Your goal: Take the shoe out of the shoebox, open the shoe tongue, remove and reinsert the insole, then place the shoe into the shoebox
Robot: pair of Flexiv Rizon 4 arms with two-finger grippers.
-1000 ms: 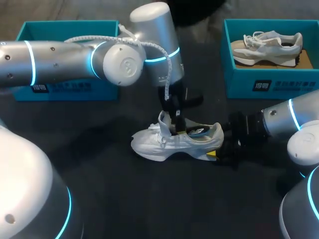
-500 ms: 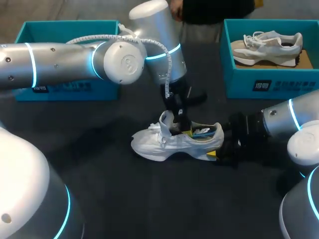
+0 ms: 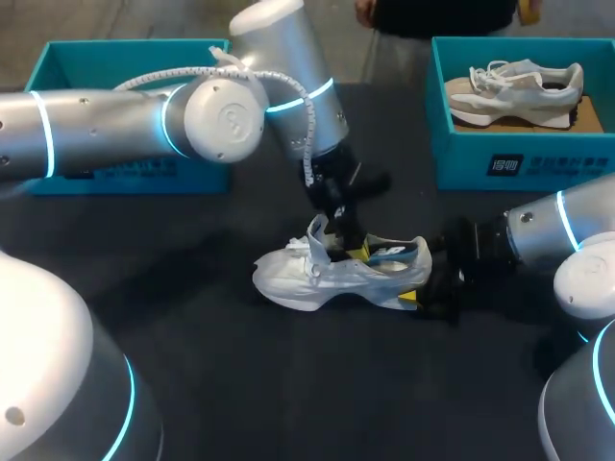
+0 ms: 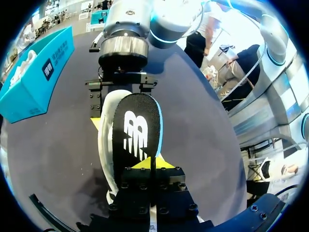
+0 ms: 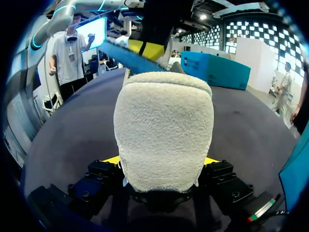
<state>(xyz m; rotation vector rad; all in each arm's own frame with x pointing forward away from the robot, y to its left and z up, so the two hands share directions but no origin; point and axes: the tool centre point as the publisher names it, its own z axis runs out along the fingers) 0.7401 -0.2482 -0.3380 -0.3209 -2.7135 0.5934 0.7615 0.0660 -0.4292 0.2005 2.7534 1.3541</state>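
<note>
Pinching insole (image 4: 136, 133) edge, left gripper (image 4: 151, 164), right gripper (image 5: 161, 160) clamping shoe (image 3: 322, 279), shoebox (image 3: 96, 60) well apart

Robot lab bench: left arm (image 3: 115, 120) and right arm (image 3: 562, 226) with lit cyan rings over dark table (image 3: 288, 384), teal shoebox (image 3: 125, 60) well beyond left gripper (image 3: 352, 246), second shoebox (image 3: 480, 144) beyond right gripper (image 3: 423, 280).

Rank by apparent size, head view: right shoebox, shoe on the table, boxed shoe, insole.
1. right shoebox
2. shoe on the table, slightly over boxed shoe; it's nearer the camera, so unsure
3. insole, only partly showing
</note>
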